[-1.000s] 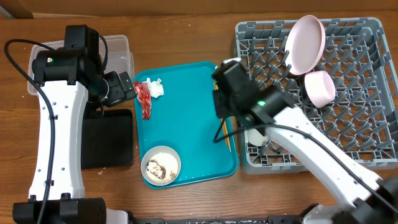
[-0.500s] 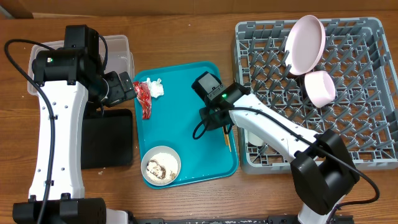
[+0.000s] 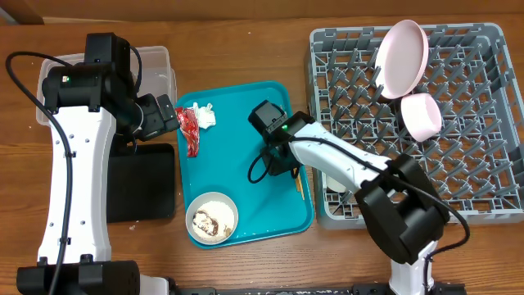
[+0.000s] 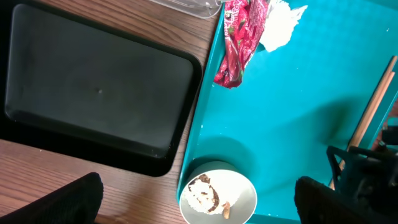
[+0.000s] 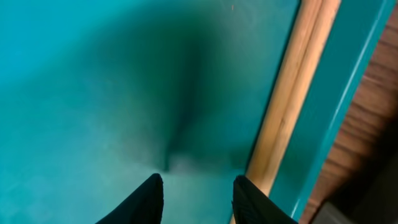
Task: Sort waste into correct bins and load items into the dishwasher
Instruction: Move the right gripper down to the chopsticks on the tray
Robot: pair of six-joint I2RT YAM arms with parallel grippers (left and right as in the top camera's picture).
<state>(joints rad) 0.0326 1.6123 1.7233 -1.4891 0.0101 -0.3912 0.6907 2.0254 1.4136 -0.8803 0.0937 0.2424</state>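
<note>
My right gripper (image 3: 275, 161) hangs low over the teal tray (image 3: 246, 115), open, with only bare tray between its fingertips (image 5: 198, 202). The wooden chopsticks (image 5: 292, 99) lie just right of its right finger (image 5: 249, 199), along the tray's right rim (image 3: 299, 179). My left gripper (image 3: 164, 115) stands wide open above the teal tray's left edge, behind the off-white bowl (image 4: 217, 196) of rice and a brown lump (image 3: 212, 219). A red wrapper (image 3: 188, 131) and a white tissue (image 3: 205, 115) lie at the tray's upper left. The plate (image 3: 401, 57) and pink bowl (image 3: 422, 115) stand in the grey rack (image 3: 458, 164).
A clear tub (image 3: 160, 70) sits at the back left, partly under my left arm. The black tray (image 3: 143, 184) lies left of the teal tray (image 4: 292, 112). A white cup (image 3: 336, 180) shows at the rack's front left, partly behind my right arm.
My right arm has swung from the rack's left edge down and left onto the tray beside the chopsticks, its jaws a little narrower. The left arm has not moved.
</note>
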